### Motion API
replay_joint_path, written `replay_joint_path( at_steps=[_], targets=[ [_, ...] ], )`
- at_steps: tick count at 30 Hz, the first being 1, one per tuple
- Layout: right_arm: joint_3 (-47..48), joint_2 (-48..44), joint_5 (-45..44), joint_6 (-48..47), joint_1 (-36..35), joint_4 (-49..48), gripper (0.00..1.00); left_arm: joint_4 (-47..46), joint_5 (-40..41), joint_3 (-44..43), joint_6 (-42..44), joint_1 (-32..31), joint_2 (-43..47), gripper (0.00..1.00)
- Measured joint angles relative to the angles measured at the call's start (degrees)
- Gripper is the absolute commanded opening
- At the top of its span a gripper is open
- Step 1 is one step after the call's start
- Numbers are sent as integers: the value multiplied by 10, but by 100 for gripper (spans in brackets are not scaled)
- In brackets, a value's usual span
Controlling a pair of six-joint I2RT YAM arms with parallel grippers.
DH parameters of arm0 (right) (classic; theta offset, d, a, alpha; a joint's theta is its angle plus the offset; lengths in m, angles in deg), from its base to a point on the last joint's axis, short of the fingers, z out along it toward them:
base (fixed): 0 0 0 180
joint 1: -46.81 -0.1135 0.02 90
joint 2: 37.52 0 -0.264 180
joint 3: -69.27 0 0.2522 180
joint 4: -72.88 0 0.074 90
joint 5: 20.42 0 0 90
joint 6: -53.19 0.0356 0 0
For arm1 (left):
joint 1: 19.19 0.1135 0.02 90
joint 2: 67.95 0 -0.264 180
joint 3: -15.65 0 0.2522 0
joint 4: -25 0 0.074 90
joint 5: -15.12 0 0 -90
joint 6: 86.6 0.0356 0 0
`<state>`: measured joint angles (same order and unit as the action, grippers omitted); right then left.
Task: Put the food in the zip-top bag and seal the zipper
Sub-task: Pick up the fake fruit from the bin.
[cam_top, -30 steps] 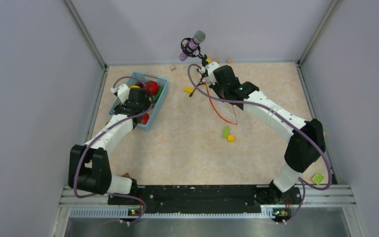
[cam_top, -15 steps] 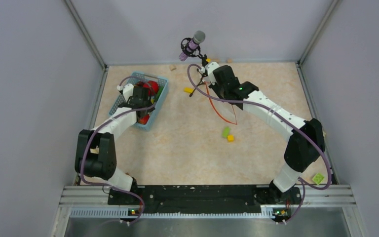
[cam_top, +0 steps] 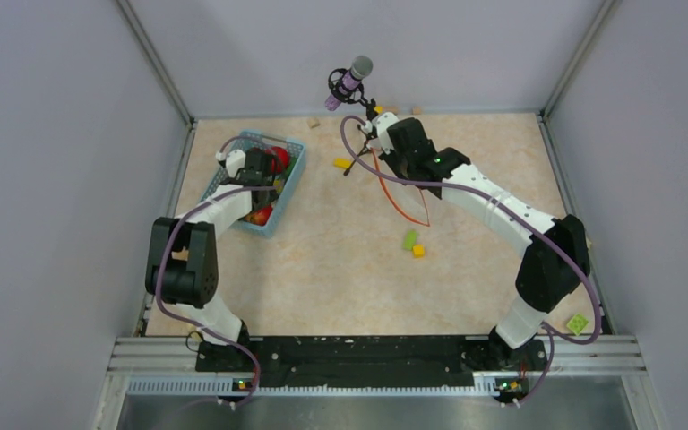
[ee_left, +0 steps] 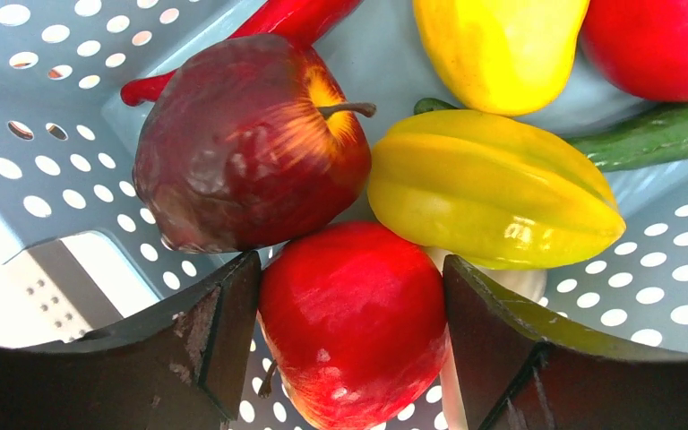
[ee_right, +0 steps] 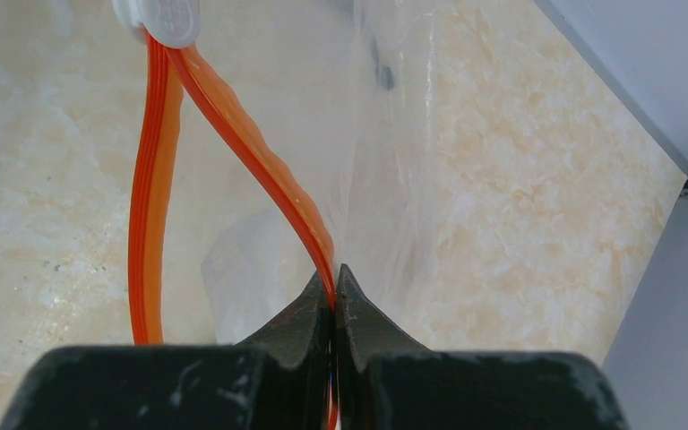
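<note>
Two arms are at work in the top view. The left gripper [cam_top: 263, 170] has pushed deeper into the light-blue basket [cam_top: 294, 146] than a second ago, its arm now folded more steeply over the basket's near end. The food [cam_top: 276, 159] all lies inside the basket. The zip-top bag [cam_top: 409, 199] is held up over the table [cam_top: 322, 269] well to the right of the basket, and the right gripper [cam_top: 377, 126] sits at its far end, unmoved over that second.

Seen from the left wrist, the left gripper [ee_left: 351, 264] has its jaws wide apart, one on each side of a red fruit [ee_left: 358, 340] on the basket floor [ee_left: 45, 107]. They lie close against its skin but have lifted nothing. A dark red apple [ee_left: 242, 152] and a yellow star fruit [ee_left: 493, 188] touch the red fruit on its far side. Beyond them lie a red chili [ee_left: 296, 13] and a green piece [ee_left: 663, 134].

Seen from the right wrist, the right gripper [ee_right: 333, 288] is fully closed, pinching one lip of the orange-red zipper [ee_right: 260, 161]. The other lip bows away, so the mouth of the zip-top bag [ee_right: 394, 134] gapes.

Judging by the advance, the first pick is about to be made. No food is in the bag yet and the zipper is unsealed, so nearly the whole task remains.
</note>
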<state>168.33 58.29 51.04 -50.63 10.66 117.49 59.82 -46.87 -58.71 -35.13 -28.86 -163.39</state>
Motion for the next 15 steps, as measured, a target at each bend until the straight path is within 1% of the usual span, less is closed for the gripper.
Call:
replay_joint_path(
  at_steps=[6,9,10,12,15],
  targets=[
    [0,0,5,0,0,0,0,6,1,-13,-2,1,-12,39],
    [0,0,7,0,1,0,0,10,-1,-16,-3,2,-12,20],
    [0,0,7,0,1,-1,0,12,-1,-17,-3,2,-12,12],
    [0,0,9,0,1,-1,0,20,-3,-21,-4,2,-12,0],
    [0,0,13,0,1,-1,0,36,-17,-26,-6,1,-9,0]
  ],
)
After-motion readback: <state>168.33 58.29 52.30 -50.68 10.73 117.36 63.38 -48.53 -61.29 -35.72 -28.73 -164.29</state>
